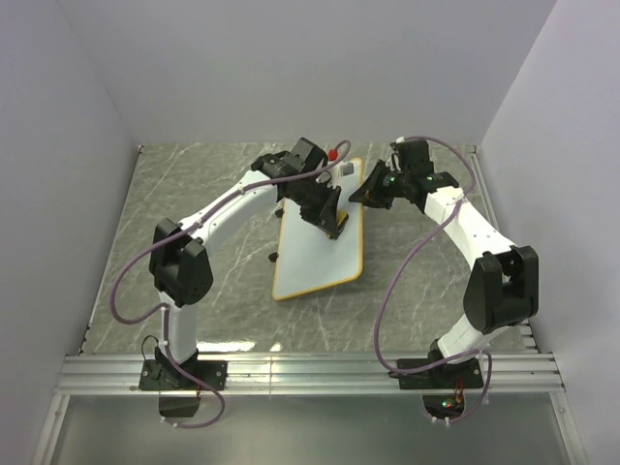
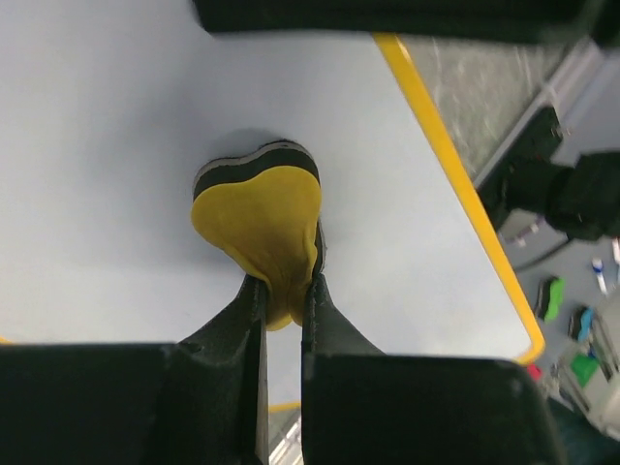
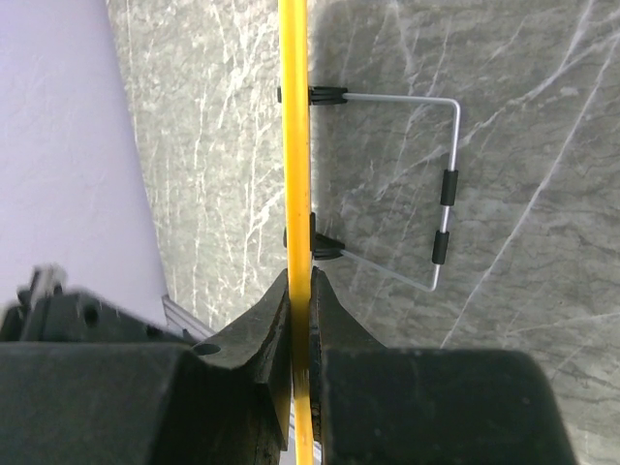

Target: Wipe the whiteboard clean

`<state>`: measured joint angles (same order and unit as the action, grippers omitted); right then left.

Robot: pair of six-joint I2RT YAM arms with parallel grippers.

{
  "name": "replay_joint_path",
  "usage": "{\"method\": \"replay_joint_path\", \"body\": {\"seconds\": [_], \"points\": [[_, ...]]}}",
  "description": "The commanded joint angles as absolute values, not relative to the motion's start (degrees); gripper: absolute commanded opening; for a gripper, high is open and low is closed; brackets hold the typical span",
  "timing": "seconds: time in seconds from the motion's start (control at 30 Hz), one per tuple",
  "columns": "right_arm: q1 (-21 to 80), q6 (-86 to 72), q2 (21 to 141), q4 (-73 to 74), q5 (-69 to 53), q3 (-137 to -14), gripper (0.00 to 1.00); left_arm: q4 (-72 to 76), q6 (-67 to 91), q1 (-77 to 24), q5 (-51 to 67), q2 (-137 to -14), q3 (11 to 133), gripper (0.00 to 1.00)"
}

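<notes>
The whiteboard (image 1: 310, 257) sits in the middle of the top view, slanting from the upper right towards the lower left over the marbled worktop (image 1: 194, 184). Both arms reach in to it from the bottom of the frame.

The left hand (image 2: 286, 291) is clamped on a yellow eraser (image 2: 260, 208) with a dark underside. It pinches the eraser by its narrow tail, so the broad pad faces the white surface. That grip suits wiping, because the fingers stay above the board while the soft face does the rubbing. The pad appears pressed to the board, just in from the yellow rim at the right of the left wrist view.

The right hand (image 3: 300, 291) is shut on the board's yellow edge, which runs straight up the middle of its view and is seen edge-on. A wire stand (image 3: 450, 184) on black clips juts out to the right of the rim. This grip likely serves as a brace, so the board does not slide or tip under the strokes. The board seems propped rather than lying flat, though how steeply cannot be told.

No marks show on the visible white area, so the wiping looks far along or done. The arms hide part of the surface.
</notes>
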<state>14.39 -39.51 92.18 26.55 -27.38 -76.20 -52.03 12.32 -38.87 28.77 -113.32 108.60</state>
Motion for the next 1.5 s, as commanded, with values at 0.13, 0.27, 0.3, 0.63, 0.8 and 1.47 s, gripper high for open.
{"method": "replay_joint_path", "body": {"seconds": [0.13, 0.27, 0.3, 0.63, 0.8, 1.47], "points": [[17.93, -38.67, 93.69, 28.65, -30.59, -76.64, 0.00, -52.30, 7.47, -40.25, 37.88, -107.05, 105.99, 0.00], [17.93, -38.76, 94.39, 28.48, -30.59, -77.34, 0.00, -50.98, 9.74, -39.55, 35.70, -106.44, 107.14, 0.00], [17.93, -38.85, 94.48, 28.39, -30.50, -77.43, 0.00, -49.41, 11.15, -38.59, 31.16, -106.26, 107.57, 0.00], [17.84, -38.67, 93.95, 28.92, -29.62, -77.96, 0.00, -39.97, 31.11, -14.25, 14.68, -97.29, 95.02, 0.00], [17.14, -38.23, 93.96, 30.76, -28.92, -80.59, 0.10, -45.26, 29.53, -8.97, 11.70, -99.67, 92.38, 0.00], [11.25, -39.02, 88.07, 32.69, -29.97, -85.96, 0.70, -46.32, 26.28, -5.10, 1.67, -100.99, 73.75, 0.16]]}}
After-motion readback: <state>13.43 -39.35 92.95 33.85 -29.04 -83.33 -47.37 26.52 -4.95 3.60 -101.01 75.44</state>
